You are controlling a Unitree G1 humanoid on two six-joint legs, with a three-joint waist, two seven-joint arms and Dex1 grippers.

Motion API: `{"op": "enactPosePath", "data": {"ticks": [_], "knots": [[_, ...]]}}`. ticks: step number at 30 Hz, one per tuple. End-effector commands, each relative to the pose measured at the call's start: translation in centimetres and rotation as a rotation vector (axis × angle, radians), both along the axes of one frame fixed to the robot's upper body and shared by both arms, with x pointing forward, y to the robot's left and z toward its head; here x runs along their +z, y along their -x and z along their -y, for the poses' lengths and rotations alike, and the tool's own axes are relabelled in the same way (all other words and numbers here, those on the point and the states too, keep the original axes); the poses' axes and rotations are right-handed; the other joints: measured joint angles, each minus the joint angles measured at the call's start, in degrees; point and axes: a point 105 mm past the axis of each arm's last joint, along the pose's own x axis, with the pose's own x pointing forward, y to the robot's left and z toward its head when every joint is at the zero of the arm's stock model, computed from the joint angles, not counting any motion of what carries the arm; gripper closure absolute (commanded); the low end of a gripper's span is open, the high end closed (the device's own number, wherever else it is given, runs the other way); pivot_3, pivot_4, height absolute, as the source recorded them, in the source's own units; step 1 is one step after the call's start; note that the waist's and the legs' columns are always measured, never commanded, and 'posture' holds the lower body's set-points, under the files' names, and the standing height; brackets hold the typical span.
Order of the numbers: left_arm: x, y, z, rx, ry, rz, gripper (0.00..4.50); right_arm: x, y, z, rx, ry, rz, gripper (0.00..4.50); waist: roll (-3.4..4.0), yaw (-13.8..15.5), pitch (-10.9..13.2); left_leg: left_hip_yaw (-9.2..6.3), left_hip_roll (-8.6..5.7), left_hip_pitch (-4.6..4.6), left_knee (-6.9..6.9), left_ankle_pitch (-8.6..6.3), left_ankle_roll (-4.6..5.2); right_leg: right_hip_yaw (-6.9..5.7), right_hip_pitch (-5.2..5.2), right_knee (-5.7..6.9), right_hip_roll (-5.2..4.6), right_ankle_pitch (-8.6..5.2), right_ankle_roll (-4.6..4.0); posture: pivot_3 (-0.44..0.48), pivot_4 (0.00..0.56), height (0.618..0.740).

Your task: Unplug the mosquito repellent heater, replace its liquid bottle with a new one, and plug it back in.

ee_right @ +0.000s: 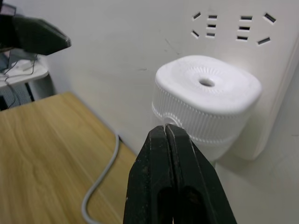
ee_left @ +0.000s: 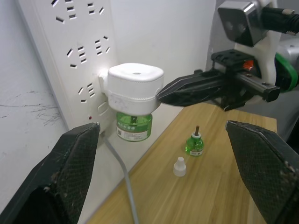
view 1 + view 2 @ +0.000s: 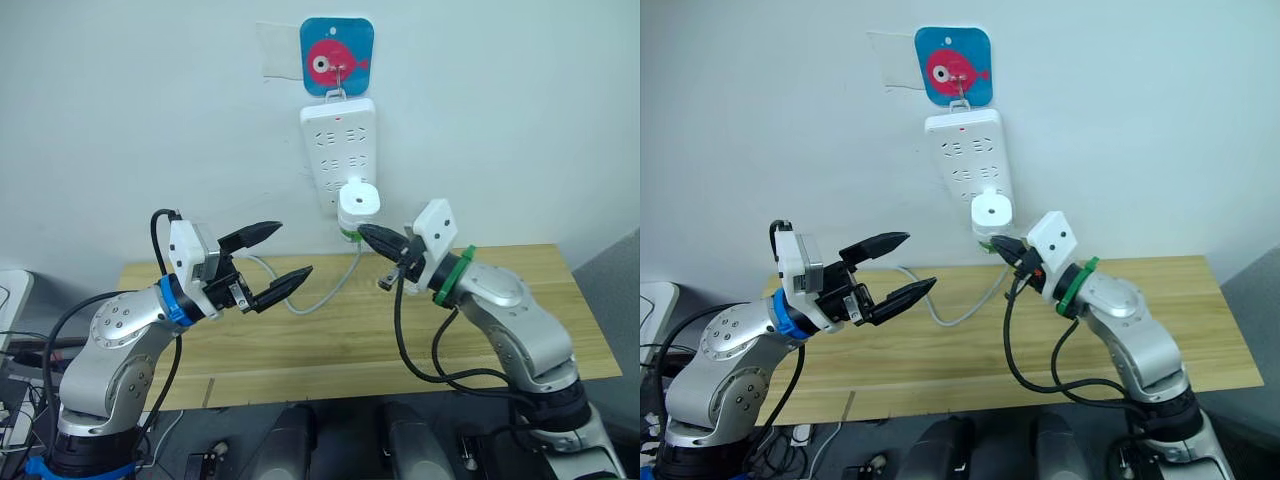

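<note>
The white mosquito repellent heater (image 3: pixel 358 203) sits plugged into the lowest sockets of the power strip (image 3: pixel 338 140) on the wall. A green liquid bottle (image 2: pixel 134 126) hangs under it. My right gripper (image 1: pixel 166 129) is shut with nothing held, and its tip is at the heater's ribbed side (image 2: pixel 161 94). My left gripper (image 3: pixel 278 256) stands open in the air to the left of the heater, well apart from it. A second small green bottle (image 2: pixel 194 143) stands on the wooden table, with a white cap (image 2: pixel 179 166) beside it.
The strip hangs from a blue fish hook (image 3: pixel 337 55), and its grey cable (image 3: pixel 322 293) loops down across the wooden table (image 3: pixel 300 345). The table's front edge runs below both arms. A white unit (image 3: pixel 10 290) stands at the far left.
</note>
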Motion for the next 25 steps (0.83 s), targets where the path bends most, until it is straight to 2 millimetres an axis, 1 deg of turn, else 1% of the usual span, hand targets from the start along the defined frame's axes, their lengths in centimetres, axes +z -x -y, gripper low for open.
{"op": "enactPosePath", "data": {"ticks": [1, 3, 9, 13, 14, 25], "knots": [[0.4, 0.3, 0.0, 0.001, -0.017, 0.022, 0.00, 1.5, 1.3, 0.6, 0.035, -0.018, 0.038, 4.31, -0.01, -0.02, 0.01, 0.00, 0.03, 0.00, -0.02, 0.00, 0.00, 0.00, -0.01, -0.02, 0.00, -0.01, -0.02, -0.021, 0.246, 0.740], [0.3, 0.2, -0.2, 0.023, -0.014, 0.010, 0.00, 1.5, 1.6, 1.2, 0.040, -0.011, 0.034, 3.92, -0.01, -0.03, 0.01, 0.00, 0.05, 0.00, -0.04, 0.00, 0.00, -0.01, -0.02, -0.03, 0.00, -0.02, -0.03, -0.021, 0.246, 0.740], [-0.9, -0.2, -0.8, 0.102, -0.117, -0.013, 0.00, 2.2, 2.9, 3.3, 0.077, 0.002, 0.023, 1.73, -0.02, 0.01, 0.01, 0.01, 0.06, 0.00, -0.06, 0.00, 0.00, -0.02, 0.01, -0.04, 0.01, -0.02, -0.03, -0.021, 0.244, 0.740], [-1.4, -0.3, -1.1, 0.126, -0.155, -0.020, 0.00, 2.4, 3.2, 3.8, 0.085, -0.001, 0.020, 0.29, -0.05, 0.02, 0.03, 0.02, 0.07, 0.00, -0.08, 0.00, 0.00, -0.02, 0.01, -0.05, 0.01, -0.03, -0.03, -0.019, 0.236, 0.740], [-1.4, -0.4, -1.1, 0.127, -0.155, -0.020, 0.00, 2.5, 3.2, 3.8, 0.084, 0.000, 0.022, 0.03, -0.05, 0.03, 0.03, 0.02, 0.07, 0.00, -0.08, 0.00, 0.00, -0.02, 0.01, -0.05, 0.01, -0.03, -0.03, -0.018, 0.239, 0.740], [-1.1, -0.5, -1.1, 0.126, -0.147, -0.024, 0.00, 2.6, 3.3, 3.9, 0.055, 0.008, 0.040, 0.03, -0.05, 0.03, 0.03, 0.02, 0.08, -0.01, -0.08, 0.00, 0.00, -0.02, 0.01, -0.06, 0.00, -0.02, -0.03, -0.023, 0.242, 0.740]]}}
